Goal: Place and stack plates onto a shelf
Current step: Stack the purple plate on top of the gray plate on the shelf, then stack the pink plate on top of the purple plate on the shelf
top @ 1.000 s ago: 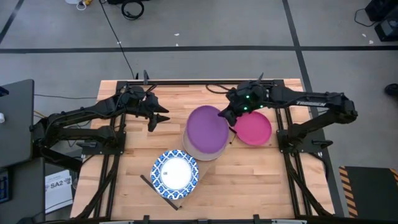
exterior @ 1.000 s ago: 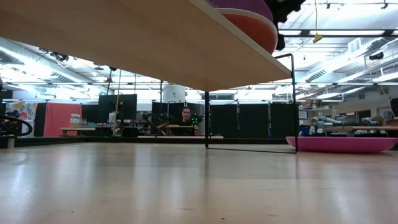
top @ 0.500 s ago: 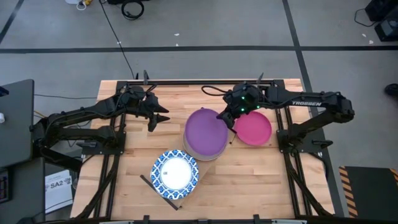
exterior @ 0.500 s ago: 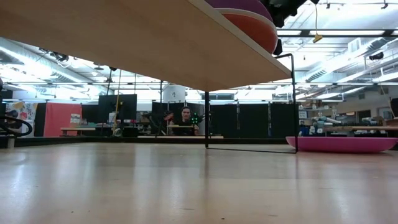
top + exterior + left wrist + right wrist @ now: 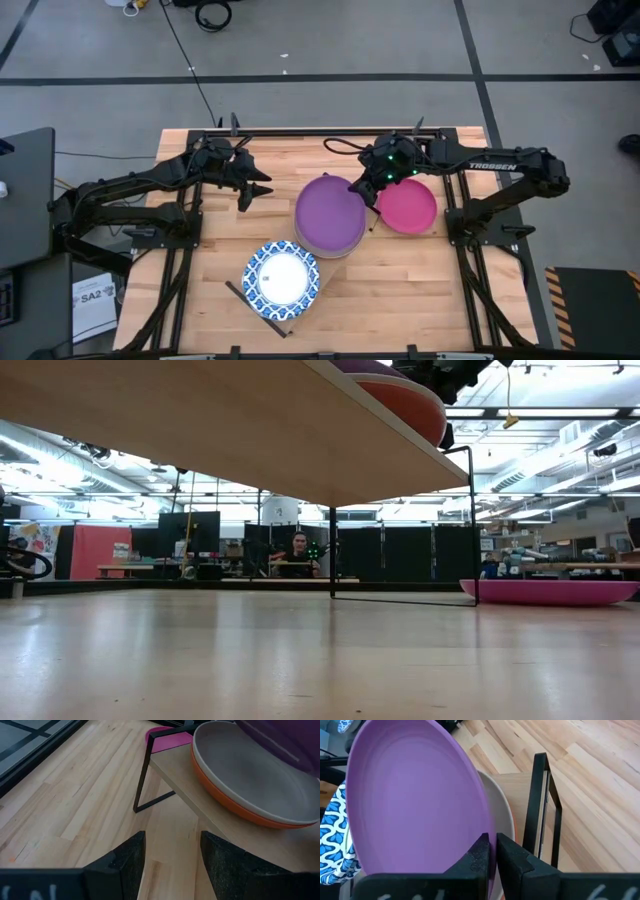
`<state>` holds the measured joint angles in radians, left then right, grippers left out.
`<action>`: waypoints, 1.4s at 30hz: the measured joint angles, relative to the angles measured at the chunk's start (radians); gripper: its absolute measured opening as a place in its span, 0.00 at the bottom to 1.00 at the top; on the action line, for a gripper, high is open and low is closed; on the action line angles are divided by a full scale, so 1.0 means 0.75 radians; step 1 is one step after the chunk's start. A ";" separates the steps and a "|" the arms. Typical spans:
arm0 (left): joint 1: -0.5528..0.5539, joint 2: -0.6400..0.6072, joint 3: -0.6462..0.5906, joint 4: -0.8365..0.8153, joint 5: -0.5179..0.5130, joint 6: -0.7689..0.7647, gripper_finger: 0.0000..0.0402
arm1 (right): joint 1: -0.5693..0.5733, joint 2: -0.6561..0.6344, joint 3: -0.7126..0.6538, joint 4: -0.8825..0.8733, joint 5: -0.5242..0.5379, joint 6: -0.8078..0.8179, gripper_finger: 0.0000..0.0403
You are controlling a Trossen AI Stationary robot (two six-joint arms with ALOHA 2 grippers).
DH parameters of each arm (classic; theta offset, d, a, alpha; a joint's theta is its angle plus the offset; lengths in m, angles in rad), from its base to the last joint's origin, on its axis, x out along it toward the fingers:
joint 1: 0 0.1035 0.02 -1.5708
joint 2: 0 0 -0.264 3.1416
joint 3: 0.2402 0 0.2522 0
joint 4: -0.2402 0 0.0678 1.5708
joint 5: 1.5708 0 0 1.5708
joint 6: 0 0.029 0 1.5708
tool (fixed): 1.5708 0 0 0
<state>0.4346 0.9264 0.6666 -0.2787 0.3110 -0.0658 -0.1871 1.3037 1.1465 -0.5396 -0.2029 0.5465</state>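
Plates first, counted from the high view: one purple plate [image 5: 331, 213] at frame centre, one beige plate [image 5: 322, 246] peeking out beneath its lower edge, one magenta plate [image 5: 407, 206] to the right of centre, and one blue-rimmed white stack [image 5: 282, 279] below and left of centre; how many plates are in that stack cannot be told. An orange plate [image 5: 235, 802] shows in the low view and both wrist views, under the beige one.

One shelf [image 5: 225, 822] carries the pile: orange at the bottom, beige nested in it, purple on top and tilted. The blue-rimmed stack also appears to sit on the shelf, toward the lower left. The magenta plate lies flat on the wooden table [image 5: 420, 280], just beside the shelf's black rod leg.

Right gripper [image 5: 490, 851], at the upper right edge of the purple plate, has its fingers pinched on that plate's rim. Left gripper [image 5: 256, 190] hovers upper left of centre, well apart from the pile, its fingers spread and empty.
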 joint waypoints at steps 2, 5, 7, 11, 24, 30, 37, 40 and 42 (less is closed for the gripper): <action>0.000 0.000 0.000 0.000 0.000 0.000 0.49 | 0.000 0.000 0.000 0.000 0.000 0.000 0.09; 0.000 0.000 0.000 0.000 0.000 0.001 0.49 | 0.000 0.000 0.000 0.000 -0.001 0.000 0.10; 0.000 0.000 0.000 0.000 0.000 0.001 0.49 | 0.000 0.000 -0.001 0.000 -0.001 0.000 0.10; 0.000 0.000 0.000 0.000 0.000 0.001 0.49 | 0.000 0.001 0.000 0.000 -0.001 0.000 0.12; 0.000 0.000 0.000 0.000 0.000 0.010 0.49 | 0.000 0.001 0.000 0.001 -0.001 0.001 0.26; 0.000 0.000 0.000 0.000 0.000 0.014 0.49 | 0.000 0.001 -0.001 0.001 -0.001 0.000 0.31; 0.000 0.000 0.000 0.002 0.000 0.014 0.49 | -0.002 0.001 -0.001 0.033 0.041 -0.157 0.34; 0.000 -0.006 0.000 0.002 0.000 0.015 0.49 | -0.017 0.001 -0.001 0.068 0.044 -0.221 0.34; 0.000 -0.023 0.000 0.005 0.000 0.043 0.49 | -0.032 -0.001 -0.001 0.073 0.044 -0.250 0.34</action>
<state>0.4347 0.9091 0.6666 -0.2749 0.3109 -0.0337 -0.2112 1.3027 1.1461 -0.4848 -0.1701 0.3590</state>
